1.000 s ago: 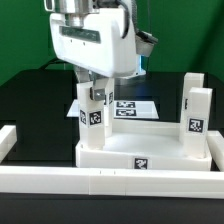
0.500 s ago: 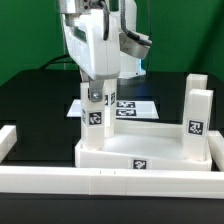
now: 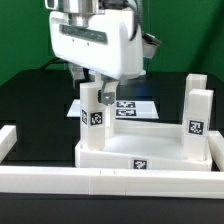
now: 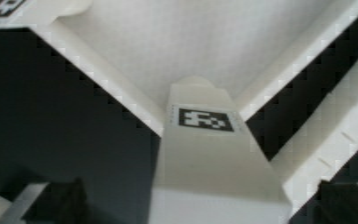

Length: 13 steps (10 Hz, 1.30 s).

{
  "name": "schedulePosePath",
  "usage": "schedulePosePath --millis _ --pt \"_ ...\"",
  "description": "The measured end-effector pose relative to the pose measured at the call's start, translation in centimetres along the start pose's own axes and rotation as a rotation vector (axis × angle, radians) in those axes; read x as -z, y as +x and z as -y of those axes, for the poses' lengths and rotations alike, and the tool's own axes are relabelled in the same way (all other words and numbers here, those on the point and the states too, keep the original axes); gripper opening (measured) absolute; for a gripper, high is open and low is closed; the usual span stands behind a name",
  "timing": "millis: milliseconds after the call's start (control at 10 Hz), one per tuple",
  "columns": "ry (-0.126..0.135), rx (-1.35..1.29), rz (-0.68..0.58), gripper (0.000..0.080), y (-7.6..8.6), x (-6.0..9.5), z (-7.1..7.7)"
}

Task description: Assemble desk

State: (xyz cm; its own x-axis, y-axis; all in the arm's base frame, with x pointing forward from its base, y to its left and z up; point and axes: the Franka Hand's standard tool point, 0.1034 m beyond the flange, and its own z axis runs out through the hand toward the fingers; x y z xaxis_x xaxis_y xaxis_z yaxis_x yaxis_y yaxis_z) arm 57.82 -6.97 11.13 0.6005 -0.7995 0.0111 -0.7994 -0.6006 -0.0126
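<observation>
The desk's white tabletop (image 3: 108, 154) lies upside down like a tray, just behind the front rail. A white tagged leg (image 3: 93, 112) stands upright in its corner at the exterior view's left. My gripper (image 3: 96, 90) hangs straight over that leg, open, with one finger on each side of the leg's top and a gap showing beside it. In the wrist view the same leg (image 4: 204, 160) runs between the dark fingertips (image 4: 44, 203), and my gripper (image 4: 197, 208) does not press on it. Two more legs (image 3: 197, 115) (image 3: 191, 84) stand upright at the exterior view's right.
A long white border rail (image 3: 60, 181) runs along the front, and another rail piece (image 3: 8, 140) sits at the exterior view's left. The marker board (image 3: 135, 104) lies flat on the black table behind the tabletop.
The hand has swung about the leg's axis and back to its broad side. The jaws have opened and let go of the leg, which stays upright in its corner.
</observation>
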Motion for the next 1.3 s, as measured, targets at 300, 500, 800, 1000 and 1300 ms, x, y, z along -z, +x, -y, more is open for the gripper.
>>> schedulePosePath --millis 300,500,800,1000,1300 --pt "-0.011 0.328 -0.006 0.0648 -0.17 0.01 0.18" --pt "-0.011 0.466 -0.005 0.0648 -0.21 0.0 0.2" --pt "-0.012 0.694 -0.003 0.0648 -0.31 -0.01 0.27" --pt "-0.02 0.874 0.008 0.0648 -0.4 -0.07 0.1" --pt "-0.026 1.034 0.009 0.0648 -0.36 -0.19 -0.13"
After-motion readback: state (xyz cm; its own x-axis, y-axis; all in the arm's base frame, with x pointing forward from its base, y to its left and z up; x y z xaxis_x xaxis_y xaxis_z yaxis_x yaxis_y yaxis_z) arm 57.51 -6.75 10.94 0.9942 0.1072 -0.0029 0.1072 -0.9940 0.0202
